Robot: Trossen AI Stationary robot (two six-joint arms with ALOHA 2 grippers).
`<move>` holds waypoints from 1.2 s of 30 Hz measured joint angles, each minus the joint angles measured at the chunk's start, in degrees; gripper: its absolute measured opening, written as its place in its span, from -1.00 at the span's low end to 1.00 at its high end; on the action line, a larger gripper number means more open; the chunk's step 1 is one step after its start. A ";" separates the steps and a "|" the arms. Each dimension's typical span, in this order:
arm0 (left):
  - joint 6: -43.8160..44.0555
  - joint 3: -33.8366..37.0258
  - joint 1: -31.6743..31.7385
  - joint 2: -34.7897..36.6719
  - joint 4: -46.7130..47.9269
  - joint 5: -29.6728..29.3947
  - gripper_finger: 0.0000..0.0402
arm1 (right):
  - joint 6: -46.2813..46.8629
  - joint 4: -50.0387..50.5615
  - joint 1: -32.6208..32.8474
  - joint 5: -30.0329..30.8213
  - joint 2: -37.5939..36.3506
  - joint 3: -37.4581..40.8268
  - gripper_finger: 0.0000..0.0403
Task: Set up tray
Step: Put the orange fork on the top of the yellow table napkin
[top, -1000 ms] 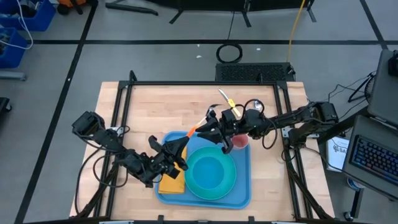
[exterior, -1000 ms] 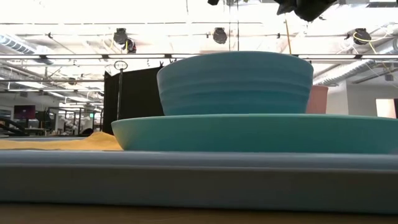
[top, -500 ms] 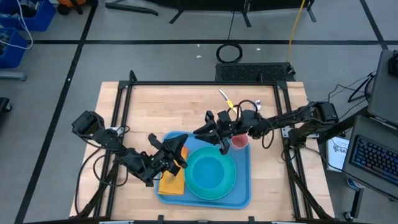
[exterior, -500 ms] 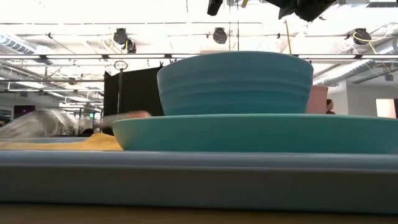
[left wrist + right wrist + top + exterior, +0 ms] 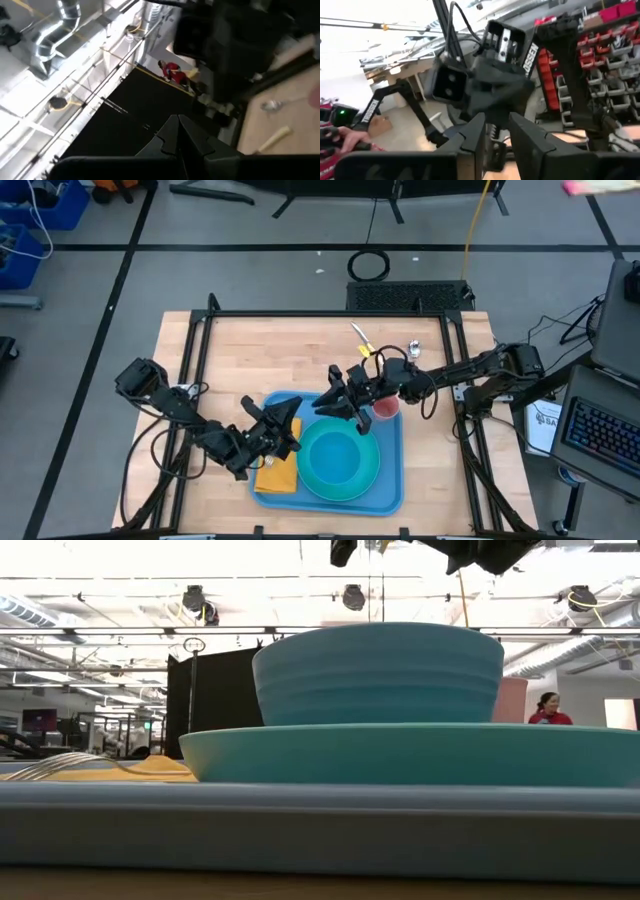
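Two end effectors are seen over the tray (image 5: 392,480): the right end effector (image 5: 322,406), parted and empty, no longer holds the orange-handled fork (image 5: 60,764), now laid on the napkin (image 5: 277,473); the left end effector (image 5: 290,416) is clenched.

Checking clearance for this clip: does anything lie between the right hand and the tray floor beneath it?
Seemingly not. The right hand hangs over the tray's far edge, beside the plate and bowl; bare tray shows below it. The fork lies apart, on the napkin.

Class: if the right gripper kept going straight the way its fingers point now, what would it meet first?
Most likely the left arm's wrist, which fills the right wrist view just beyond the right gripper; depth is unclear.
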State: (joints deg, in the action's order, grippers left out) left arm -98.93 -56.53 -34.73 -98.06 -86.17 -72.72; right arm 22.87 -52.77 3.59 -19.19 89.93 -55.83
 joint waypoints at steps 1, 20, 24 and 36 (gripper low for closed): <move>0.50 1.29 0.15 -0.03 0.00 0.00 -0.96 | 0.00 0.07 0.15 -0.60 0.00 0.00 -0.63; 50.08 20.64 0.17 0.31 -2.51 -14.06 -0.96 | -24.99 49.49 -2.16 -0.57 -0.68 -7.20 -0.78; 57.07 23.08 -4.59 0.28 -2.31 -17.15 -0.91 | -29.91 58.42 -2.88 -0.36 -0.47 -10.73 -0.74; 82.14 29.60 -17.04 0.26 -2.46 -17.18 -0.89 | -39.85 76.00 -0.56 0.17 21.30 -33.26 -0.31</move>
State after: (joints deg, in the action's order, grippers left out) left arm -16.79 -26.93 -51.77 -97.80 -88.62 -89.90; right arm -16.98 23.24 3.03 -19.03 111.23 -89.09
